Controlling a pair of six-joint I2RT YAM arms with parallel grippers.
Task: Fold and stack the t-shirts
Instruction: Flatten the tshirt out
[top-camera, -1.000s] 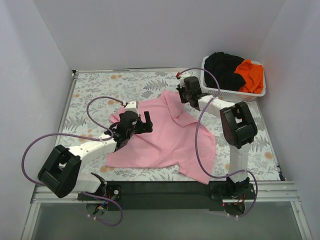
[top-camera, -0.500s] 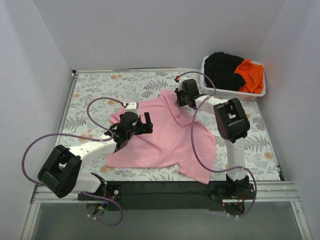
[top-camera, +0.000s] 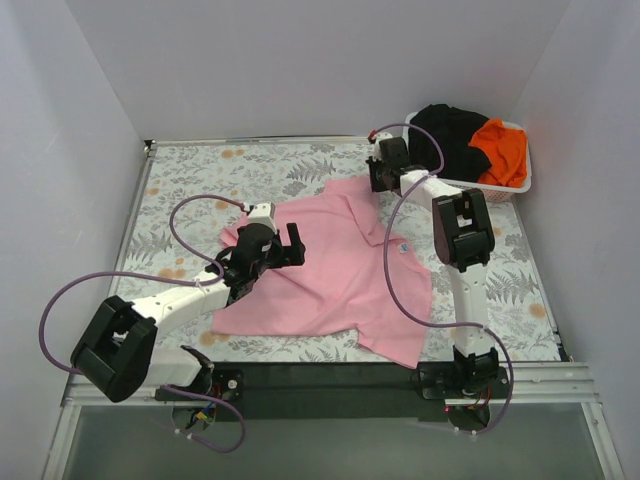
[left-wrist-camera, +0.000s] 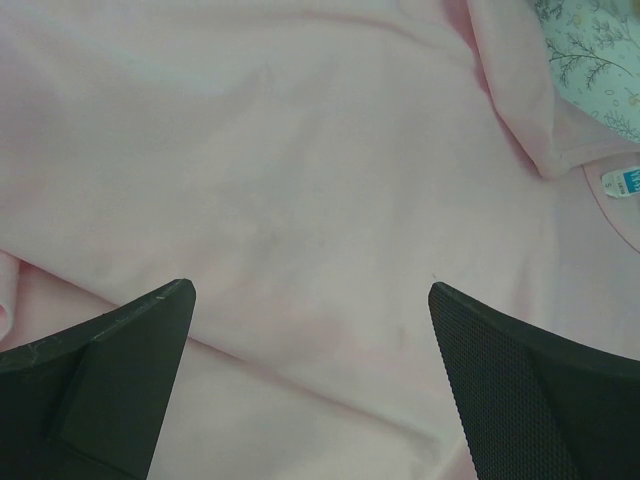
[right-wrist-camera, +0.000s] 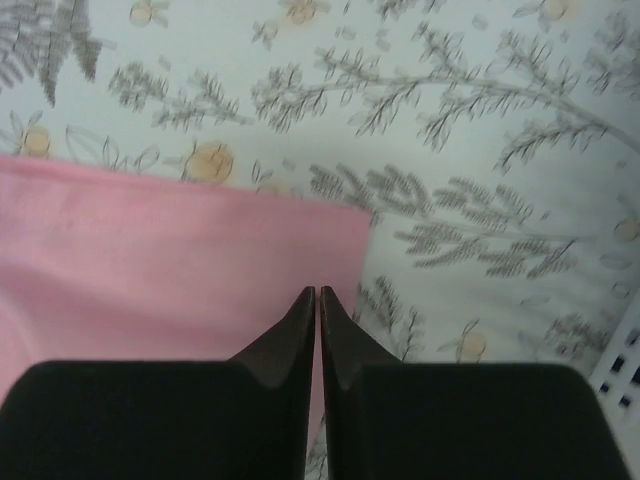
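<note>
The light pink t-shirt (top-camera: 330, 270) lies spread on the floral table, partly rumpled. My left gripper (top-camera: 289, 250) hovers open over its left part; in the left wrist view the wide-apart fingers (left-wrist-camera: 120, 350) frame bare pink cloth (left-wrist-camera: 300, 150) with a soft crease. My right gripper (top-camera: 378, 181) is at the shirt's far right corner, beside the basket, and is shut on the cloth's edge (right-wrist-camera: 200, 250); its fingertips (right-wrist-camera: 317, 292) are pressed together. The black t-shirt (top-camera: 447, 135) and the orange t-shirt (top-camera: 503, 150) lie heaped in the basket.
The white lattice basket (top-camera: 470, 187) stands at the back right, close to my right gripper; its corner shows in the right wrist view (right-wrist-camera: 620, 370). A white neck label (top-camera: 398, 249) shows on the pink shirt. Grey walls close in the table on three sides.
My right gripper has moved back and to the right towards the basket, drawing the pink shirt's far corner out with it. The left gripper has stayed in place, open.
</note>
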